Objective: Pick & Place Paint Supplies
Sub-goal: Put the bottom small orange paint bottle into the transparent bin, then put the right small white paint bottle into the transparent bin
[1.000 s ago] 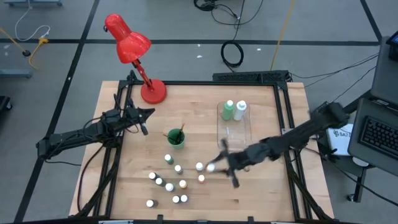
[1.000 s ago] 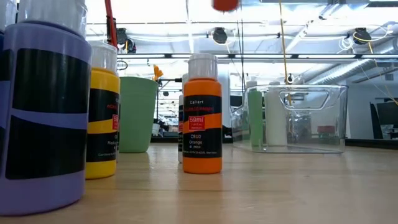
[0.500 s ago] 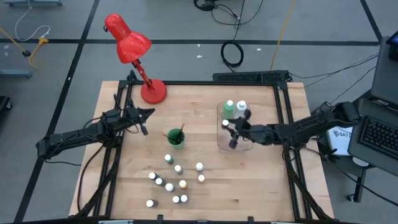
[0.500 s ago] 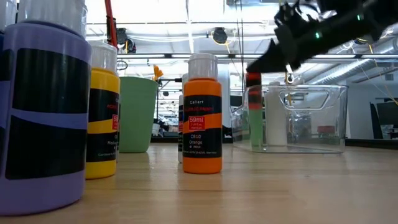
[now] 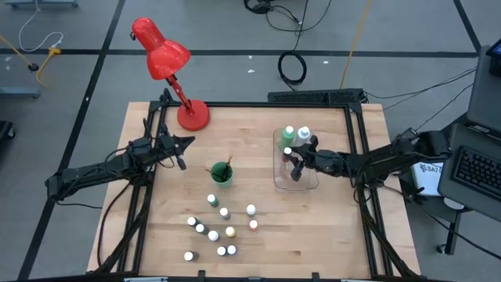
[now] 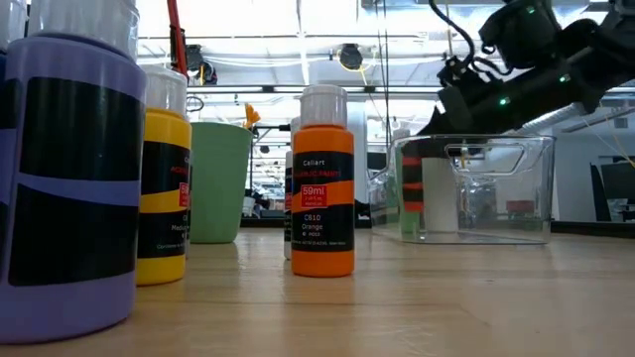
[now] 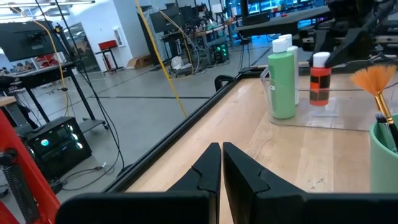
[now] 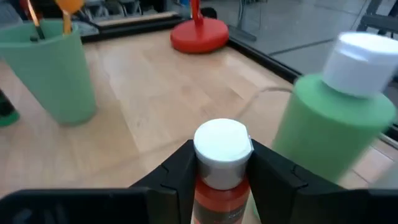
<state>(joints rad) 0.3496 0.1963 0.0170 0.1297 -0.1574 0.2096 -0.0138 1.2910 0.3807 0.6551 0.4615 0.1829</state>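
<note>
Now placing | right gripper point(image 8: 219, 163) is clamping the small red white-capped paint bottle point(image 8: 221, 155) upright, hanging inside the clear rectangular plastic tray point(image 5: 280, 182) beside the tall green bottle point(image 8: 329, 118), likely for release | left gripper point(image 7: 221, 163) is waiting at the table's left edge, jaws together.

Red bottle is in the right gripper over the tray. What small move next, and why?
Probably lower it a little further, then open. The right gripper is shut on the red bottle, which sits inside the clear tray beside the green bottle; whether its base touches the floor is unclear.
</note>
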